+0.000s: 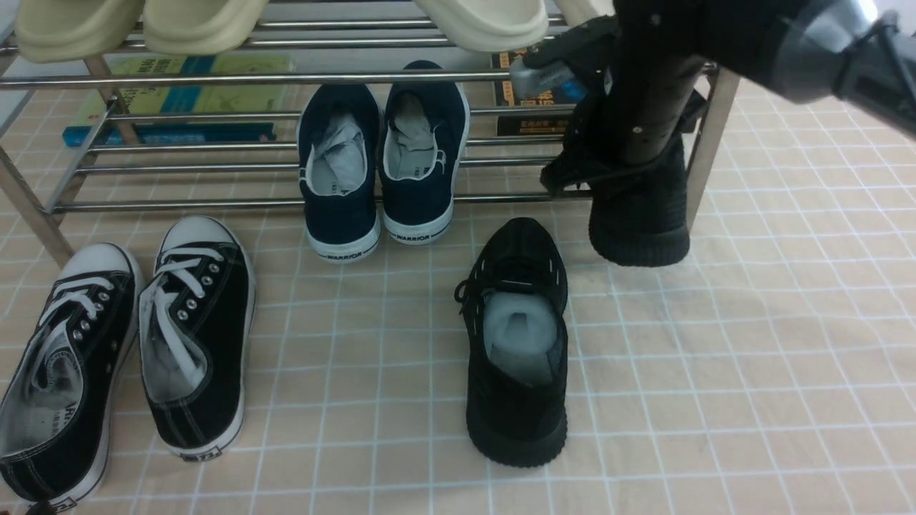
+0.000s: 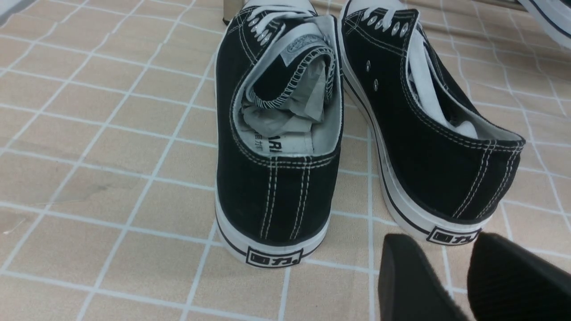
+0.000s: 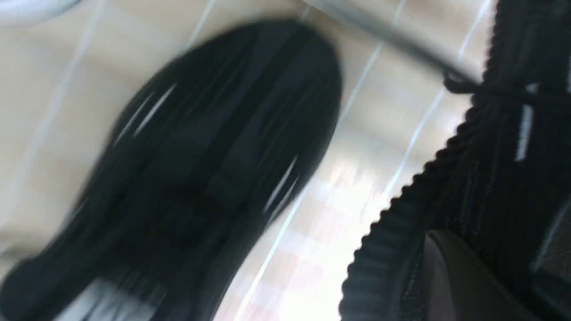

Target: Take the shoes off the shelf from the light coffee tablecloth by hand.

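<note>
A light coffee tablecloth [image 1: 715, 372] with a white grid covers the whole floor of the scene. Nearest, at the left, the left claw [image 2: 457, 285] hangs spread and empty just behind the heels of the canvas sneakers [image 1: 193, 329].

In the middle of the cloth lies one black knit shoe [image 1: 515, 422], off the shelf [image 1: 215, 80] and toe towards it. Farther back on the right, the right claw [image 1: 622, 168] is pressed together, seemingly pinching the other black shoe [image 1: 640, 222]. The arm hides the exact hold. That shoe sits at the shelf's front edge, beside the right leg [image 1: 708, 143], heel out over the cloth.

The risk, as I judge it, is a thin pinch on soft knit. The shoe could slip free, or its ribbed sole could catch the front bar or the leg as it comes out. A drop might land on its mate nearby.

The shoe on the cloth holds pale stuffing [image 1: 519, 336], and the canvas sneakers hold crumpled paper [image 2: 285, 111]. The shelf's lower tier carries navy shoes [image 1: 343, 207], its upper tier cream slippers [image 1: 200, 21]. Books [image 1: 179, 93] lie behind.
</note>
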Robot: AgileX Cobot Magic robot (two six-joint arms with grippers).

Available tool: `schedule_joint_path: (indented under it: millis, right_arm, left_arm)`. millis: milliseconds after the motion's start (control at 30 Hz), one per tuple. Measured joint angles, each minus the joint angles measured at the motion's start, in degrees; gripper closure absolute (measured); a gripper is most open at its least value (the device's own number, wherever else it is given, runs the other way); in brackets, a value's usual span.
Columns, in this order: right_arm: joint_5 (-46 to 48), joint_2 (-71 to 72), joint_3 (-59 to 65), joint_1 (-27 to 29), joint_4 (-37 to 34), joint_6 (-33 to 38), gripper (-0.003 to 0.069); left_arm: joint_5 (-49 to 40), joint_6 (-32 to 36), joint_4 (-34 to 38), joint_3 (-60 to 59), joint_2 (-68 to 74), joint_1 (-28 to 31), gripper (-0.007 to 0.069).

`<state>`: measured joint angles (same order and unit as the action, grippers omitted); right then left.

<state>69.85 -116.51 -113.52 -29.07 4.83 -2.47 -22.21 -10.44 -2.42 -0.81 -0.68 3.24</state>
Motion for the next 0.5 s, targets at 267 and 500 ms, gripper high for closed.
schedule_joint_path:
  millis: [267,500]
  right_arm:
    - [1.9,13.3,9.4,-0.7,-8.2,0.1,0.0655]
    - [2.3,18.7,24.6,-0.7,-11.3,0.4,0.0652]
  left_arm:
    - [0.0,0.0,0.0,0.0,0.0,0.0,0.0385]
    - [0.0,0.0,0.0,0.0,0.0,0.0,0.0385]
